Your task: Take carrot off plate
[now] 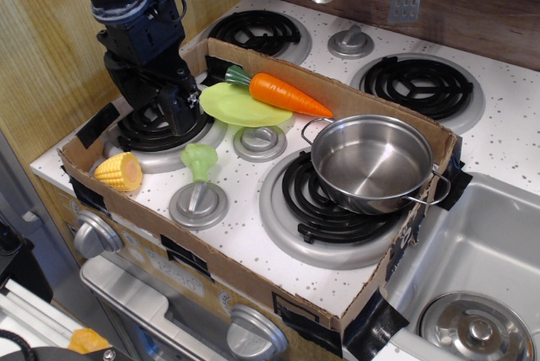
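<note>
My pincer point(179, 106) hangs low over the front-left burner, its dark fingers pointing down at the coil; from this angle I cannot tell whether they are parted or pressed together, and nothing sits between them. Just to my right lies the lime-green plate point(229, 106), resting partly on the burner's rim, and the carrot point(283, 94) lies across its far edge, green stem toward the cardboard wall point(278, 61), orange tip reaching past the rim toward the steel pot point(371, 163). So the carrot is on the plate, untouched; I judge the lift not yet begun. A pale green broccoli toy point(199, 161) stands near the front knob, a corn cob point(120, 171) at the left corner, all fenced onto the counter point(253, 243) by the cardboard.
</note>
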Controlling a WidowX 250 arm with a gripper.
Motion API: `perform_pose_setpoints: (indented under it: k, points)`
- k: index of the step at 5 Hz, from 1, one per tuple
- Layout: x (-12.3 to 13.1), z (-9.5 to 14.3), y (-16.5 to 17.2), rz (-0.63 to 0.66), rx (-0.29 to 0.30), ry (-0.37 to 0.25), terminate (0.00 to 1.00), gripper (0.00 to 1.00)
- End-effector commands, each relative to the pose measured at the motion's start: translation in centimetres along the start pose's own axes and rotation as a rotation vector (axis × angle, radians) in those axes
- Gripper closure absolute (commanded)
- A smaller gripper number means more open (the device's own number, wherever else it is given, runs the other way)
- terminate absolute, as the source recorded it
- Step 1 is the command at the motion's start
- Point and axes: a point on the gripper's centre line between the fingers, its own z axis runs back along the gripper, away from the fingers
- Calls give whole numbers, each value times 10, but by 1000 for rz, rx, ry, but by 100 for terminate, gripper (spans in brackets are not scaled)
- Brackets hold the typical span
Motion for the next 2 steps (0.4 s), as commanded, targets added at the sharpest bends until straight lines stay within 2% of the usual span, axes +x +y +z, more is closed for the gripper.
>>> perform_pose_setpoints:
  k: [1,2]
  points:
    - [0,0,0,0,0,0,0,0]
    - [9,1,4,-122,-54,40,0,0]
